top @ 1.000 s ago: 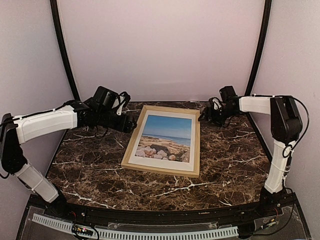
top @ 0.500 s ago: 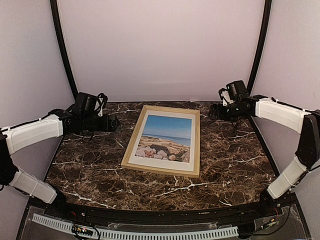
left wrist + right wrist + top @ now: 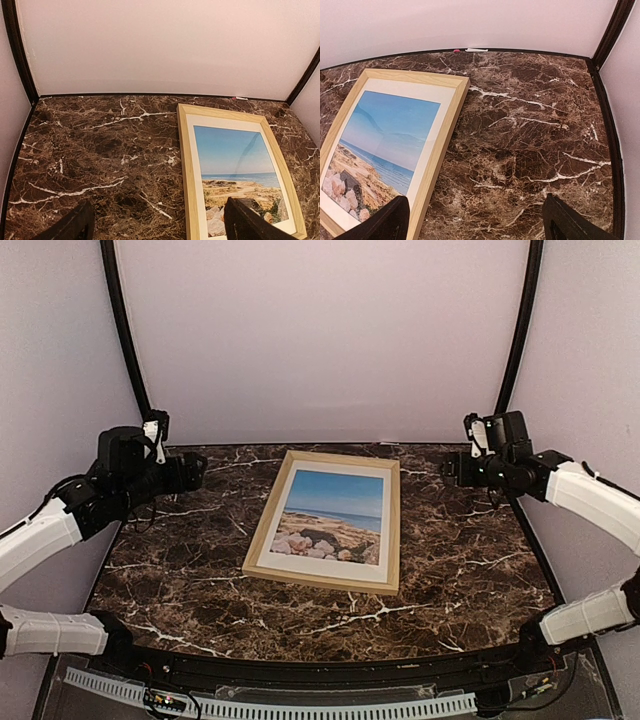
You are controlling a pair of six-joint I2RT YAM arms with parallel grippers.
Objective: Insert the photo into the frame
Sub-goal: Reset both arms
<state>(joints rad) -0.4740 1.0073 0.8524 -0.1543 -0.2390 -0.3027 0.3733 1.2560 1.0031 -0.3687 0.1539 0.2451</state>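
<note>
- The large rectangular picture frame of thin light natural wood [image 3: 268, 515] lies flat in the middle of the dark brown marble-patterned tabletop with white veins [image 3: 450, 550], its long sides running away from the arm bases and its far end turned slightly to the right.
- The rectangular paper beach photo [image 3: 330, 515], with blue sky, a strip of sea and pale rocks on sand, sits inside the frame, face up, the sky at the far end.
- A flat white mat border [image 3: 225, 122] surrounds the photo on all four sides, between the print and the wood.
- The left gripper [image 3: 195, 472] hovers above the far left part of the table, pointing towards the frame's far left corner but well apart from it.
- In the left wrist view its two dark fingers [image 3: 75, 227] stand at opposite sides of the picture, spread wide, with only bare table and the frame's left rail between them; nothing is held.
- The right gripper [image 3: 452, 468] hovers near the far right corner of the table, pointing towards the frame's far right corner and clear of it.
- In the right wrist view its dark fingers [image 3: 390, 220] are likewise spread wide and hold nothing; the frame's right rail lies below the left one.
- Neither arm touches the frame or the photo.
</note>
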